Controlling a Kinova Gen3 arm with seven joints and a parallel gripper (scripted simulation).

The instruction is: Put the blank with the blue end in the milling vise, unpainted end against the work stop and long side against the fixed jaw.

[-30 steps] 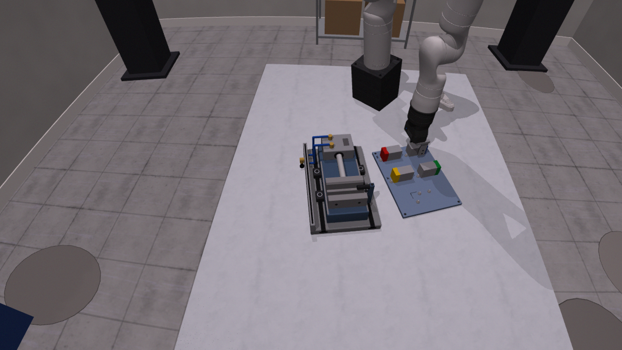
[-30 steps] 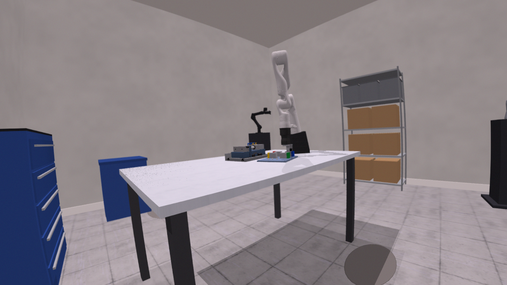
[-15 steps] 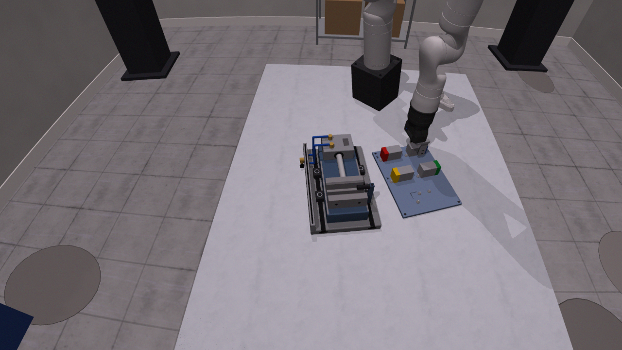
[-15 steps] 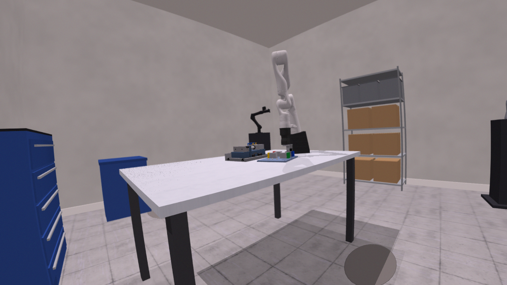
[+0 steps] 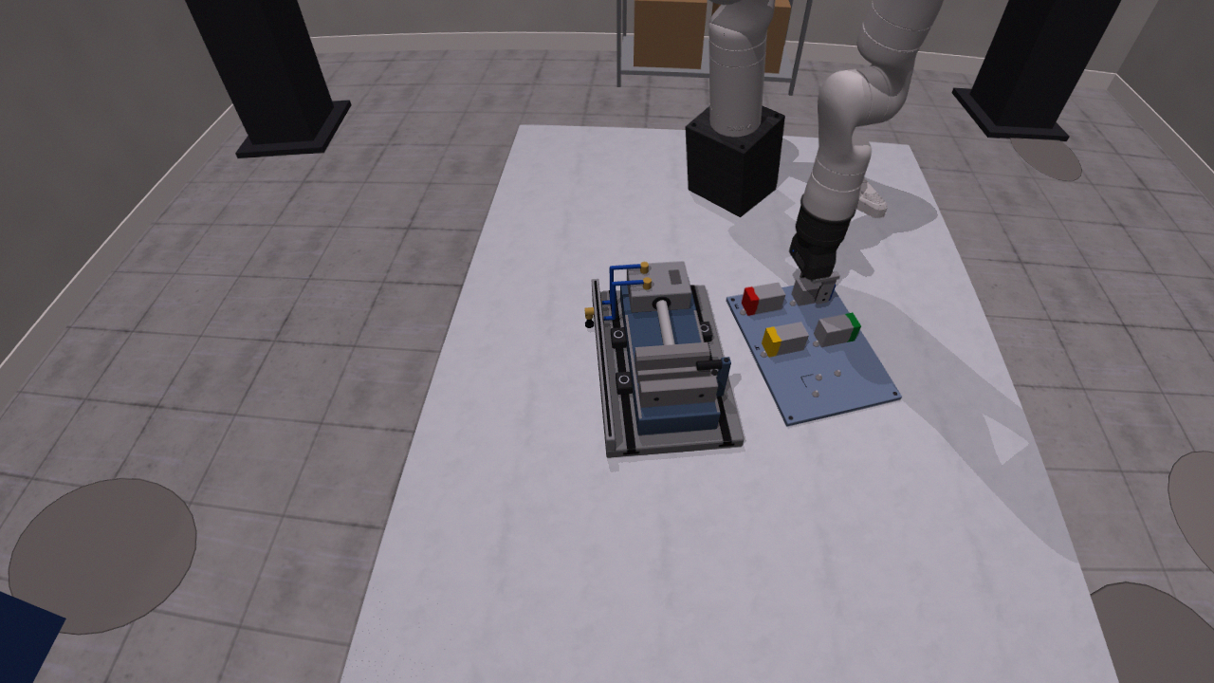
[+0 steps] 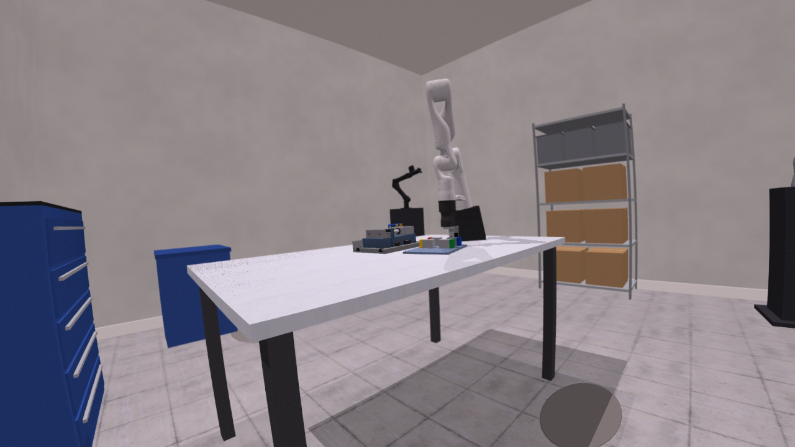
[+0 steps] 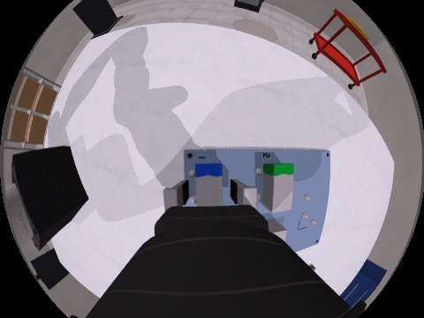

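The blank with the blue end (image 7: 208,187) (image 6: 459,241) lies on the blue plate (image 5: 857,381) (image 7: 320,199). My gripper (image 7: 209,188) (image 5: 815,292) is open, with one finger on each long side of this blank and a visible gap at each side in the wrist view. The fingers partly hide the blank in the top view. The milling vise (image 5: 671,438) (image 6: 383,243) stands left of the plate in the top view. Its fixed jaw (image 5: 676,392) is at the near end, with the work stop (image 5: 708,365) at the right of the jaw gap. No blank is visible there; the low bars are hidden.
On the plate are the green-ended blank (image 5: 835,330) (image 7: 277,194), the yellow-ended blank (image 5: 791,339) and the red-ended blank (image 5: 768,297). Small pegs stand around a vacant marked spot. Blue hoses (image 5: 613,292) rise at the vise's far left. A black pedestal (image 5: 734,170) stands behind.
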